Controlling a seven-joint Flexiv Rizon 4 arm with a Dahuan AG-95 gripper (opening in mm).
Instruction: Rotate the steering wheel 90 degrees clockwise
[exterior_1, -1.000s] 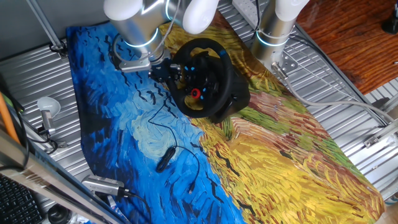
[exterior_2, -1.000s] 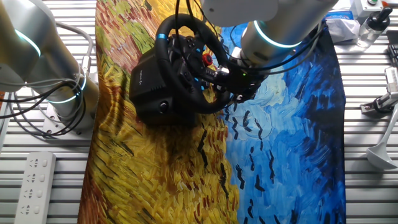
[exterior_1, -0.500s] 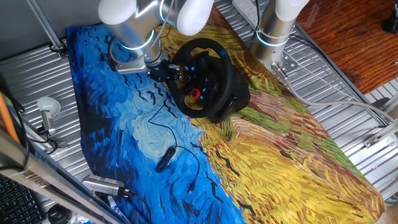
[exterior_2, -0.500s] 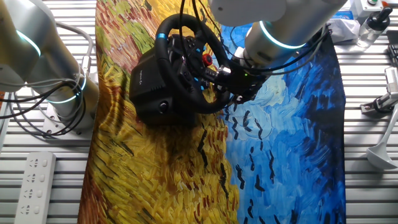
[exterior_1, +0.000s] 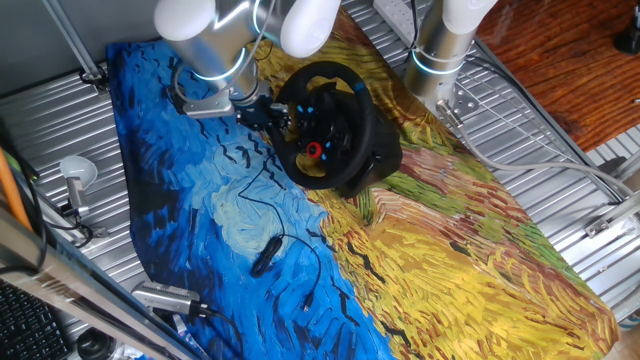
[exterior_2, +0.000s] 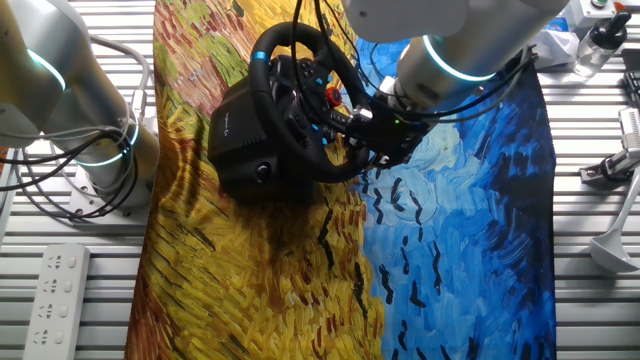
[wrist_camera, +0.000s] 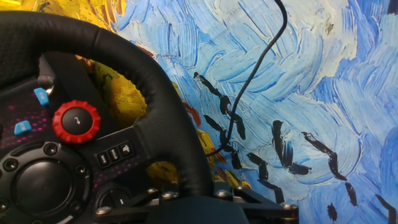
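In one fixed view, the steering wheel (exterior_1: 325, 125) stands at the upper centre of the frame on the painted cloth (exterior_1: 420, 260), with the gripper (exterior_1: 272, 115) at its left rim. In the other fixed view, the gripper (exterior_2: 352, 128) meets the rim's right side. The hand view shows the rim and the red knob (wrist_camera: 76, 121) at the left, but the fingers are hidden, so the grip cannot be told. How much rotation is left cannot be judged.

The steering wheel (wrist_camera: 155, 99) has a matt black rim that looks like grained leather, with stitching, and a glossy red plastic knob (wrist_camera: 76, 122). The cloth (exterior_1: 420, 260) is printed like rough brushstrokes. The table (exterior_2: 80, 320) is ribbed bare metal.
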